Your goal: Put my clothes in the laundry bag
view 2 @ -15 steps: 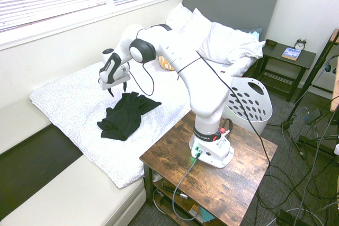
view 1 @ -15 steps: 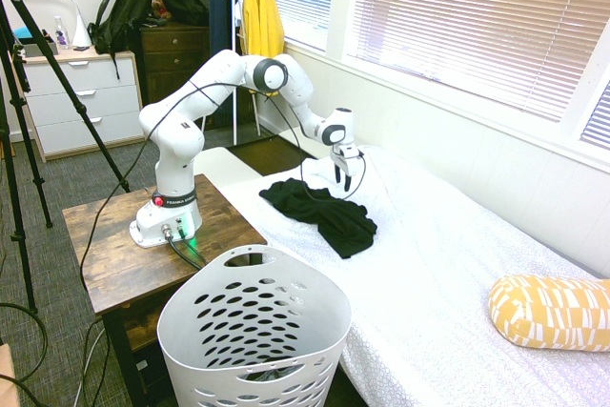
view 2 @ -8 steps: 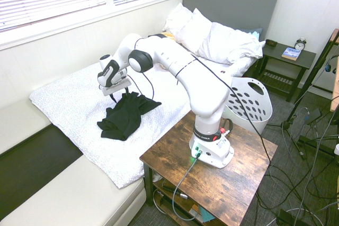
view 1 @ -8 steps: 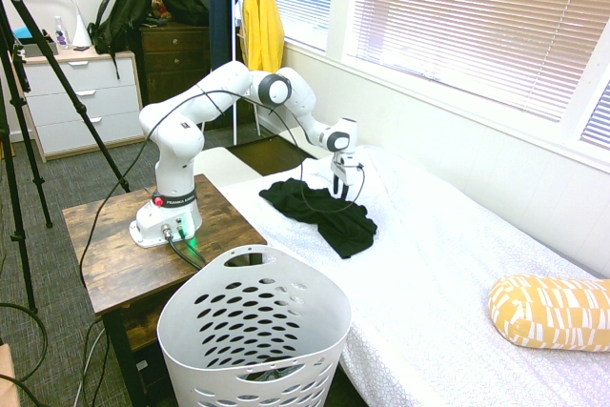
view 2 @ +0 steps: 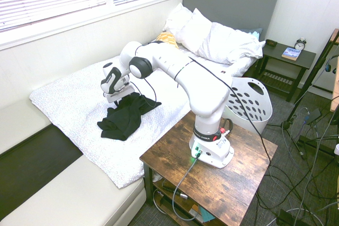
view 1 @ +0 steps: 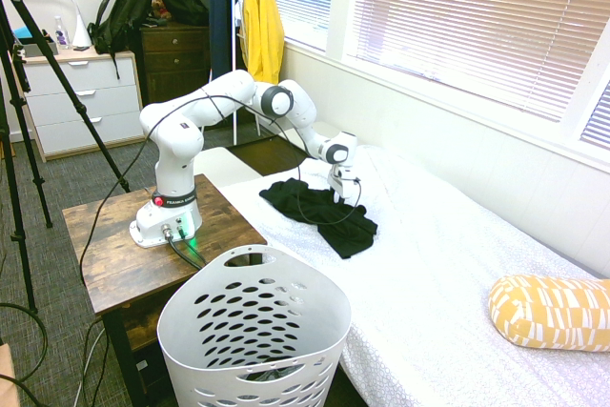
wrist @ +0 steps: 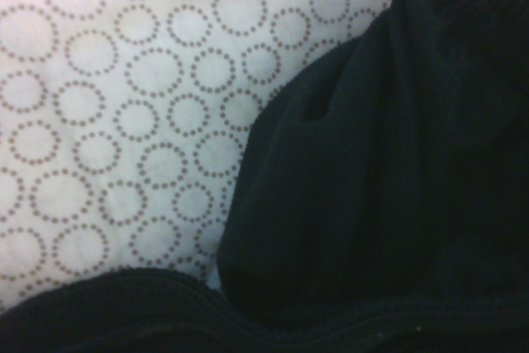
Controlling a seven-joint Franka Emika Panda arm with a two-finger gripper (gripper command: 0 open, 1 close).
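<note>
The pincer (view 1: 340, 192) is down on the near edge of the black clothes (view 1: 319, 213), at the side towards the window; its fingers are apart, not yet closed on cloth. The wrist view shows folds of the clothes (wrist: 388, 163) close up against the ring-patterned bed cover (wrist: 124, 105). This looks like the grasping step. Next it calls for a firm pinch on a thick fold, a lift clear of the bed (view 1: 448, 264), then a swing across to the laundry basket (view 1: 253, 331), which stands on the floor well apart, beside the counter (view 1: 114, 245)
</note>
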